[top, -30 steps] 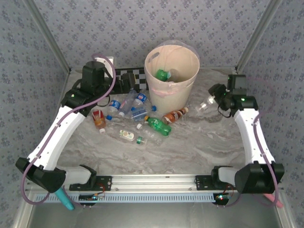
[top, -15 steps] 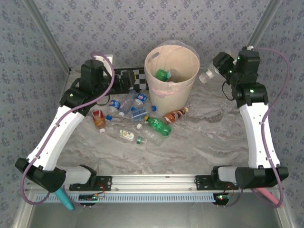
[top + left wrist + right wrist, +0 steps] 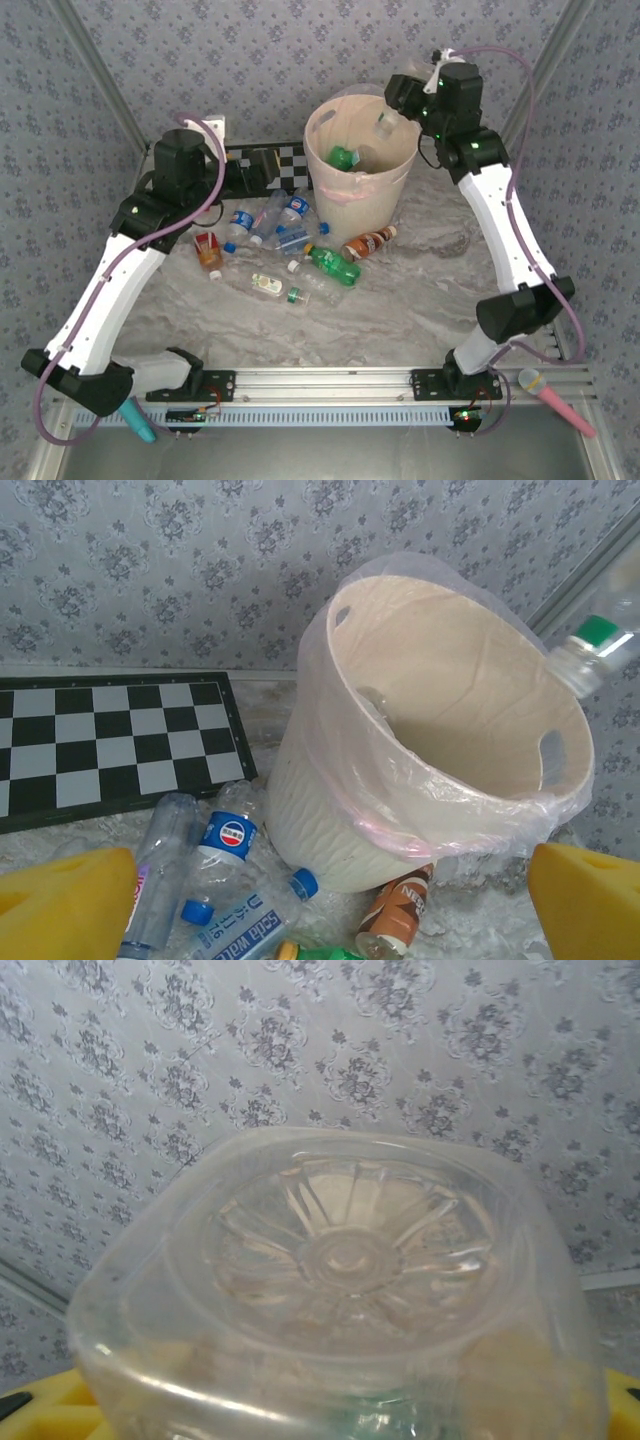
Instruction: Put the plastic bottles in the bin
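The bin stands at the back centre, a green bottle inside it. My right gripper hangs over its right rim, shut on a clear bottle with a green cap; the bottle's ribbed base sits close before the right wrist camera. Several plastic bottles lie left and in front of the bin: blue-labelled ones, a green one, a brown-orange one. My left gripper stands open above this pile, its yellow fingertips wide apart.
A black-and-white chequered board lies against the back wall left of the bin. Patterned walls close in the back and both sides. A metal rail runs along the near edge between the arm bases.
My right arm has lifted and swung left from the table right of the bin to above its rim, carrying the clear bottle. The left arm has drawn back slightly to the left.
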Motion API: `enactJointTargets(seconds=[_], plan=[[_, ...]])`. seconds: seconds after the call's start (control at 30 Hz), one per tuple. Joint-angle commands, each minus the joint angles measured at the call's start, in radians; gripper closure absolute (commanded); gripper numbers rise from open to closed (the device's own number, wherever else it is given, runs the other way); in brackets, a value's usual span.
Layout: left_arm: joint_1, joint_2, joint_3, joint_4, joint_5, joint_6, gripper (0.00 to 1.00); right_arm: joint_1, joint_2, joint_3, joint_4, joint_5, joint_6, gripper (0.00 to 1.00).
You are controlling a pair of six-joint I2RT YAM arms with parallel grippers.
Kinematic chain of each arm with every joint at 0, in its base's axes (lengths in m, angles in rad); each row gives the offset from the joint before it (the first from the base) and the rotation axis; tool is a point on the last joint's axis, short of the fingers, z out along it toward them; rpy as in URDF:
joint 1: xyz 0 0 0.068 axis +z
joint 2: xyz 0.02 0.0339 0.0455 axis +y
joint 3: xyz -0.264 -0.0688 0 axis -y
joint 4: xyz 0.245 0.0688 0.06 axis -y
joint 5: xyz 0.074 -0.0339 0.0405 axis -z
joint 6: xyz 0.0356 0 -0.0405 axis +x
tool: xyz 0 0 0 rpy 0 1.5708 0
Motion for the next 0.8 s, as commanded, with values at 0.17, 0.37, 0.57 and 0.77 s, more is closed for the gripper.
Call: enactJointTargets(seconds=[0.17, 0.37, 0.57, 0.77], plan=[[0.004, -0.052, -0.017, -0.013, 0.000, -0.030, 0.00, 0.019, 0.182, 0.229, -0.059, -0.008, -0.056, 0.41], [0.003, -0.063, -0.017, -0.022, -0.004, -0.037, 0.00, 0.023, 0.276, 0.349, -0.114, -0.008, -0.073, 0.41], [0.004, -0.073, -0.021, -0.023, -0.010, -0.046, 0.00, 0.030, 0.299, 0.369, -0.122, -0.016, -0.084, 0.40], [0.003, -0.074, -0.018, -0.025, -0.011, -0.051, 0.00, 0.035, 0.294, 0.372, -0.134, -0.034, -0.092, 0.02]])
